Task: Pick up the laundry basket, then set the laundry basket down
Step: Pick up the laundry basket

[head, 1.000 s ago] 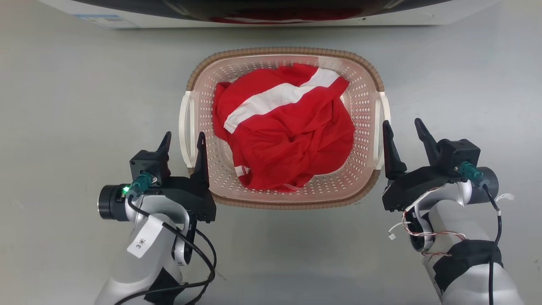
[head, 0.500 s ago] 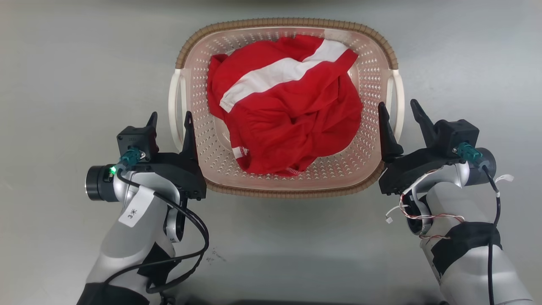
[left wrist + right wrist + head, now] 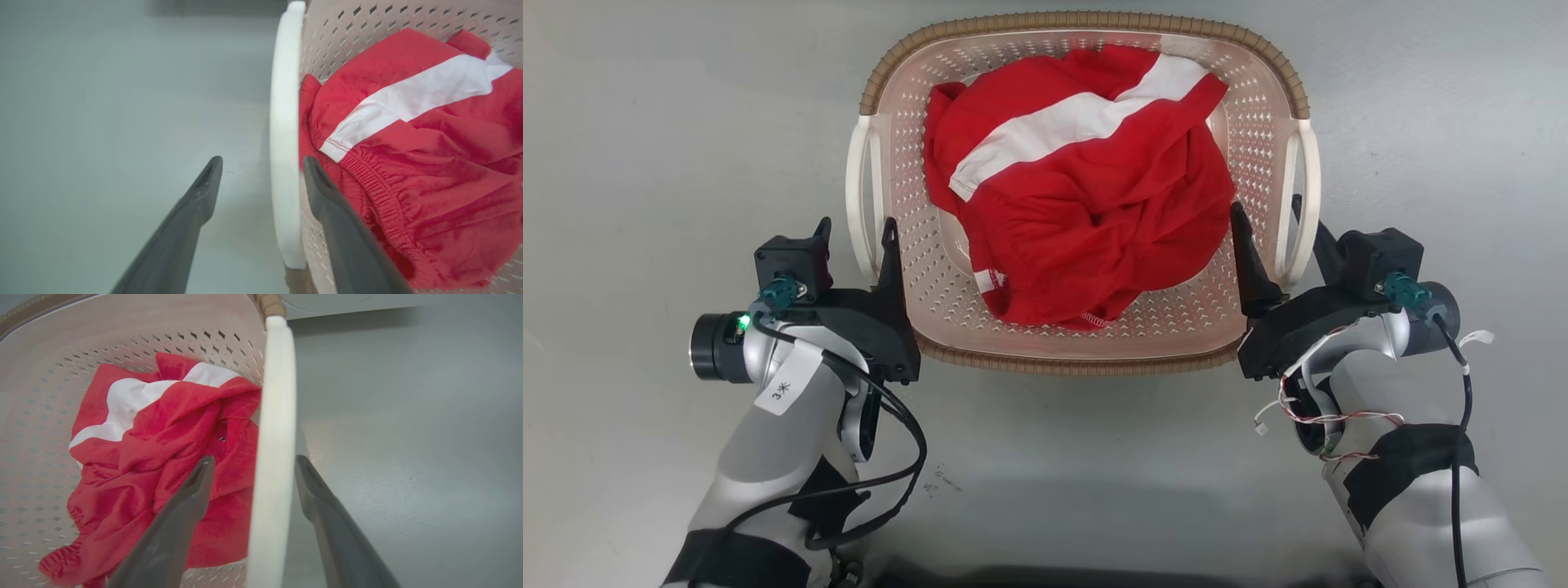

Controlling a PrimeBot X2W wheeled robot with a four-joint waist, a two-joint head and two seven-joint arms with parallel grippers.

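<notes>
The laundry basket, pale pink and perforated with a brown woven rim, stands on the grey floor and holds a red garment with a white stripe. My left gripper is open, one finger on each side of the white left handle. In the left wrist view the left gripper straddles that handle with gaps on both sides. My right gripper is open around the white right handle. The right wrist view shows the right gripper astride the handle.
Bare grey floor lies on both sides of the basket and in front of it. A pale edge of the washer shows beyond the basket in the right wrist view.
The head camera has shifted, so the washer has left the top of the view. My right gripper has moved inward and now straddles the right handle. The left gripper has lowered around the left handle.
</notes>
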